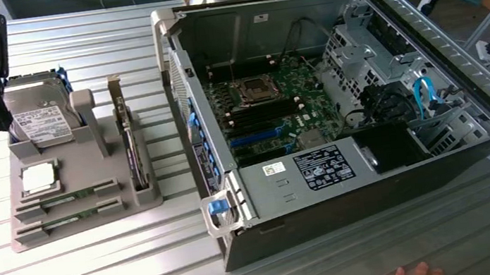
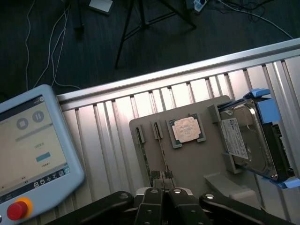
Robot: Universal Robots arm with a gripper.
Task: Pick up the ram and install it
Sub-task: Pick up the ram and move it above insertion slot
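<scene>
Ram sticks (image 1: pixel 68 198), two of them, lay side by side in slots at one end of the grey holder (image 2: pixel 197 164). The gripper (image 2: pixel 162 191) hung over that holder with its dark fingers (image 2: pixel 152 199) pressed together, pinching nothing. In the wrist view the fingertips pointed toward the ends of the sticks, which showed edge-on as thin lines. In the exterior view the gripper stood clear above the holder, at its hard-drive end.

Just beside the sticks sat a square silver processor chip (image 2: pixel 186 129). Beyond it a hard drive (image 2: pixel 248 140) leaned in blue brackets, and a board (image 1: pixel 137 159) stood on edge along the holder's side. The holder rested on a ribbed metal table (image 1: pixel 101 270). A teach pendant (image 2: pixel 28 150) with a red button lay near it. On the exterior view's right stood an open computer case (image 1: pixel 465 80), its motherboard (image 1: pixel 269 106) exposed. A person's hand (image 1: pixel 419 274) rested at the table's edge.
</scene>
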